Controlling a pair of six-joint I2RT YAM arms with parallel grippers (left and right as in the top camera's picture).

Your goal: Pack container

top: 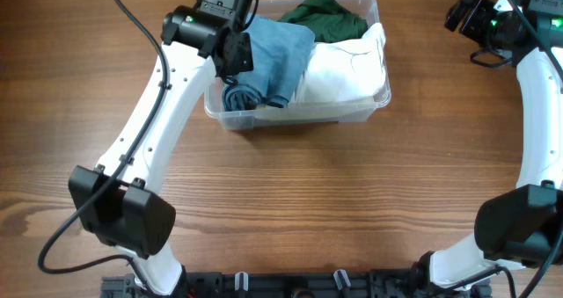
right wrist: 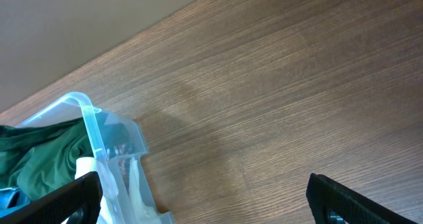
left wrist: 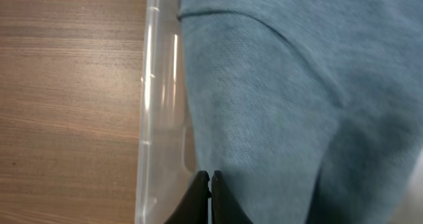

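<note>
Left pincer (left wrist: pixel 210 179), tips together by blue cloth (left wrist: pixel 297 105): wrist view only.

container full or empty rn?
Full. The container holds a blue cloth, a white cloth and a green cloth, piled about to its rim.

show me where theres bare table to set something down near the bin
The widest bare table lies in front of the container, between the left arm and right arm. Another strip runs between its right end and the right arm. Inside is crowded: blue cloth, white cloth, green cloth.
</note>
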